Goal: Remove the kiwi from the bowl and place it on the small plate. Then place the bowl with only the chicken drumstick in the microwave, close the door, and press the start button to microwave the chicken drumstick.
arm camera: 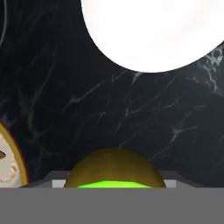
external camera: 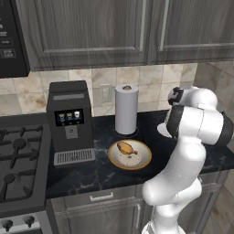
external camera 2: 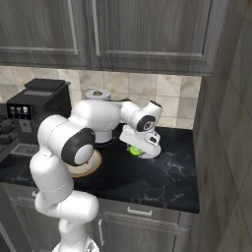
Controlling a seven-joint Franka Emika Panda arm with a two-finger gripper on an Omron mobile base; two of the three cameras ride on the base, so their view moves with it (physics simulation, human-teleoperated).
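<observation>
Small lime-green kiwi [external camera 2: 134, 149], in the right base view, gripped in the jaws of the gripper [external camera 2: 136, 149] low over the black marble counter [external camera 2: 162, 177]. Left base view: golden-rimmed cream bowl [external camera: 142, 161] holding only the glossy brown drumstick [external camera: 126, 148]. Hand view: kiwi between the jaws, round white small plate [arm camera: 153, 35] ahead; likely placing step, next calling for reaching over it and releasing.

No legible text; microwave [external camera: 11, 39] panel markings perhaps too blurred.

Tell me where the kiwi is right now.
The kiwi sits in the pincer, out of the bowl, low over the black counter right of the bowl, short of the small plate.
</observation>
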